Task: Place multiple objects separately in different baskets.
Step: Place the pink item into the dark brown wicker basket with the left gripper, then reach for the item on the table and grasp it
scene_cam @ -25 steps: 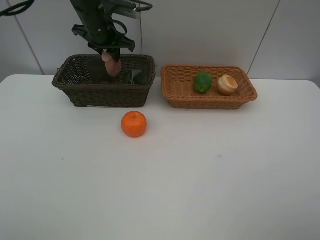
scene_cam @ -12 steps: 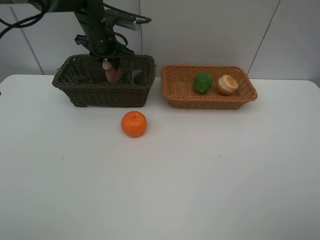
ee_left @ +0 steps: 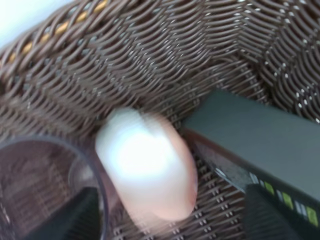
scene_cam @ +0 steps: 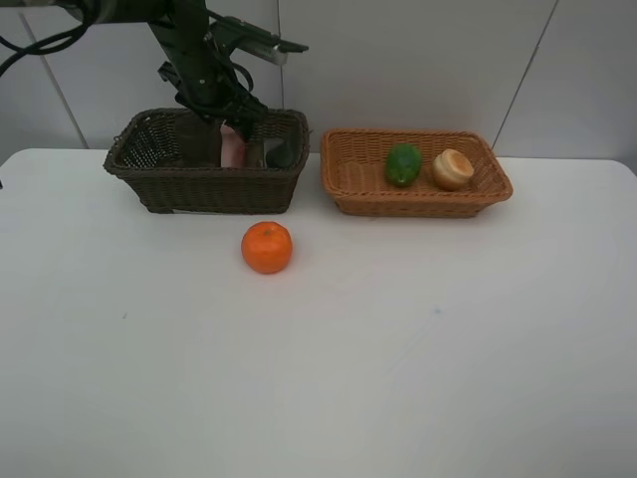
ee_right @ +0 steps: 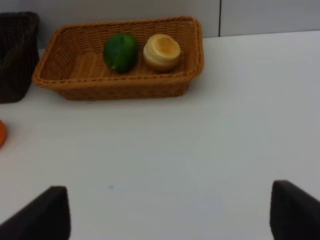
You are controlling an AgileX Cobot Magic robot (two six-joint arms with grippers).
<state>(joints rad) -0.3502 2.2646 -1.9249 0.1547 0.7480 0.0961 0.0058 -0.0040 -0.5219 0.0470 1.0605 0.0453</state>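
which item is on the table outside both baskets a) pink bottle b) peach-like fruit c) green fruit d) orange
D: the orange sits on the table in front of the dark basket; the green fruit and peach-like fruit lie in the tan basket, the pink bottle in the dark one.

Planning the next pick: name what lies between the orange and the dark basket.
Only bare table between orange and dark basket, per the exterior high view.

High camera overlooks the tabletop (scene_cam: 418, 378); left wrist looks closely into the eleven-o'clock dark basket (scene_cam: 204, 189); right wrist shares the tan basket (scene_cam: 413, 204).
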